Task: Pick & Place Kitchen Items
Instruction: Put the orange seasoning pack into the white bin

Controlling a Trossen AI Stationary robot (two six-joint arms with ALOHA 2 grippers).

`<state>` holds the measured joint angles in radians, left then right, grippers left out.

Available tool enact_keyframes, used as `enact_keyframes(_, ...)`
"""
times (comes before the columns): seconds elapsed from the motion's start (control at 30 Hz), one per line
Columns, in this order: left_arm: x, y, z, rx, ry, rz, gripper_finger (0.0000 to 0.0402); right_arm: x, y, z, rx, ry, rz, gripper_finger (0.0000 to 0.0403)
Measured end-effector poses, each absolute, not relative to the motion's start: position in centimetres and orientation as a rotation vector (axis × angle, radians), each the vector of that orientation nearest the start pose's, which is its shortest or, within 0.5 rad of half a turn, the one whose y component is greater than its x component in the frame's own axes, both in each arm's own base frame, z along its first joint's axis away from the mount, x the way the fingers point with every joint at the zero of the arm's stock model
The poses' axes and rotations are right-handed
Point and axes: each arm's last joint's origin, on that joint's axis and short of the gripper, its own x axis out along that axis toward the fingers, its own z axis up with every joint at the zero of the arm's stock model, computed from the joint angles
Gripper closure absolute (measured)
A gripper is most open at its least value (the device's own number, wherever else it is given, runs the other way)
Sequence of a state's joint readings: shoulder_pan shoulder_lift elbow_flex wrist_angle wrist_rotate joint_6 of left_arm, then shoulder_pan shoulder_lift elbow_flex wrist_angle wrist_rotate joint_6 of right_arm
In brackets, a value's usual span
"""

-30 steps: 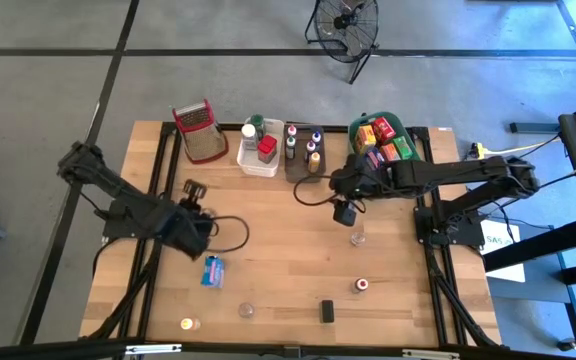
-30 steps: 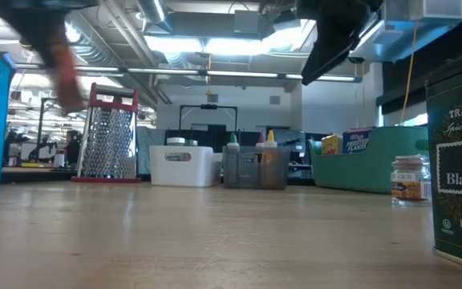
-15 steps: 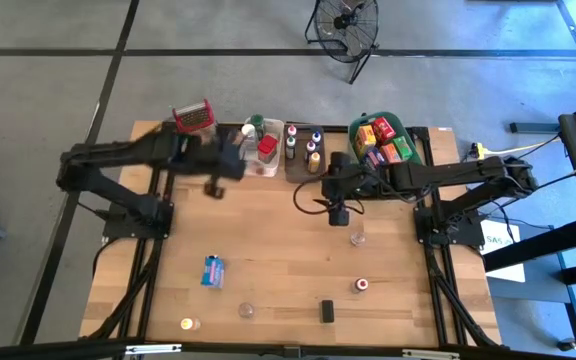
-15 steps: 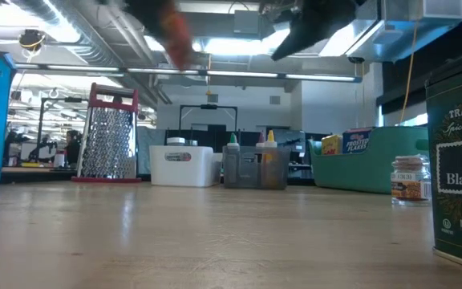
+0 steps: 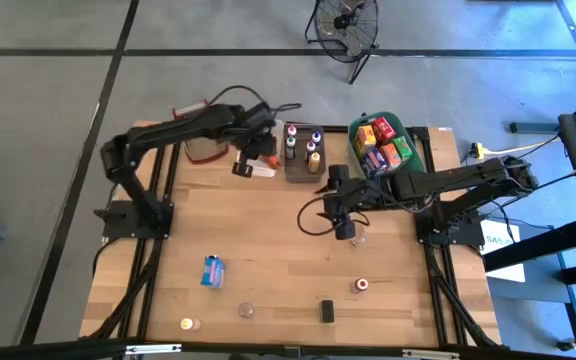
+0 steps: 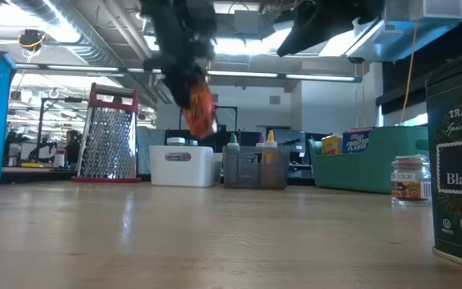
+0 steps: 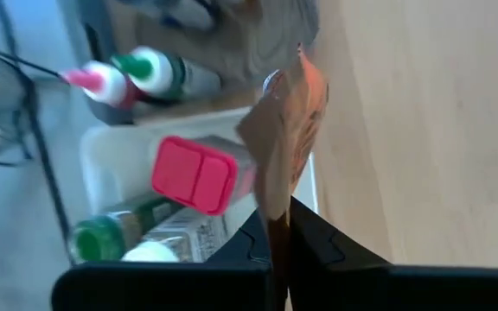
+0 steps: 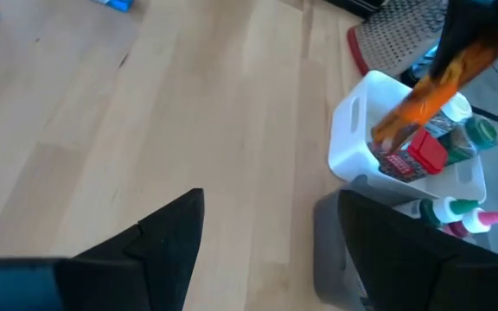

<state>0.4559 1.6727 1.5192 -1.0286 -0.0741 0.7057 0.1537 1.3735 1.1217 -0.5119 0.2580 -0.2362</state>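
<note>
Because its pinched fingers clamp a flat orange packet (image 7: pixel 290 130), the left gripper (image 5: pixel 245 158) hangs over the white plastic bin (image 5: pixel 264 170), seemingly to drop it; the right gripper (image 8: pixel 266 238) waits unclenched mid-table.

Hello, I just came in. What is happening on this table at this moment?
The left gripper holds a thin orange packet over the white bin at the table's far edge, which already holds spice bottles. The right gripper hangs open over the table's middle, holding nothing. Several small items lie loose on the near table.
</note>
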Motion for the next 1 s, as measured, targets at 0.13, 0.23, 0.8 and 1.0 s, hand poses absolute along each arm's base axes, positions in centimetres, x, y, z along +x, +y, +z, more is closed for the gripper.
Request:
enact_keyframes(0.13, 30.4, 16.6, 27.8, 0.343, 1.328, 0.021, 0.0399, 28.6, 4.0, 29.0, -0.404, 0.768, 0.007, 0.0133)
enact_keyframes(0.23, 30.5, 17.4, 26.8, 0.318, 1.359, 0.028, 0.0399, 28.5, 3.8, 28.5, -0.414, 0.784, 0.009, 0.0133)
enact_keyframes(0.8, 29.6, 18.1, 26.1, 0.303, 1.494, 0.124, 0.04, 28.6, 3.0, 28.1, -0.406, 0.782, -0.017, 0.0133)
enact_keyframes(1.0, 29.8, 18.7, 26.2, 0.332, 1.481, 0.218, 0.0399, 28.6, 3.0, 28.1, -0.385, 0.782, -0.025, 0.0133)
